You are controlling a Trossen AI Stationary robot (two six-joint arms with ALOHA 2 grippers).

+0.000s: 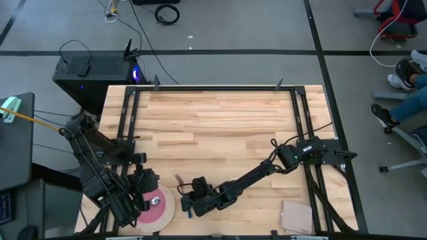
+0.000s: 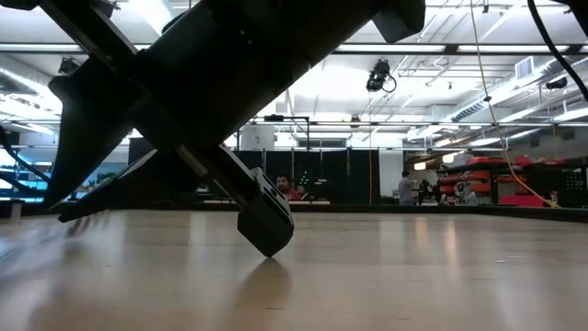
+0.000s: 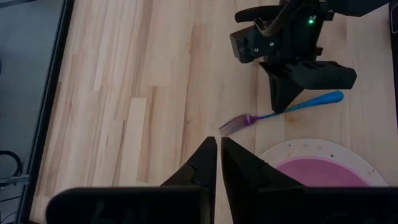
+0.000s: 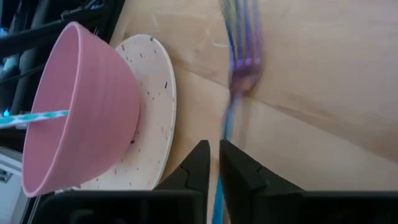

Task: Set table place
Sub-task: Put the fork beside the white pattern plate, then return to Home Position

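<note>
The fork (image 3: 273, 114), with a teal handle and purple tines, lies near the table's near edge, just right of the off-white speckled plate (image 1: 167, 212). The pink bowl (image 4: 81, 112) stands on the plate (image 4: 155, 106). My right gripper (image 3: 283, 109) points down onto the fork's handle and is shut on it. It also shows in the high view (image 1: 187, 199). My left gripper (image 3: 218, 149) is shut and empty, over the table at the plate's far left side (image 1: 148, 187). The spoon is in the pink bowl. My right gripper pinches the fork's teal handle (image 4: 219, 193) about midway along it, between its two fingers. The fingers come from above, pointing down, and lie across the handle (image 3: 292, 106). The fork lies about level at the table top, and I cannot tell whether it rests on the wood.
A tan square pad (image 1: 297, 217) lies at the near right corner. Black rails (image 1: 127, 120) run along the table's sides. The bare wood of the table's middle and far part (image 1: 220, 120) is open. A person's legs (image 1: 407, 100) show beyond the right edge.
</note>
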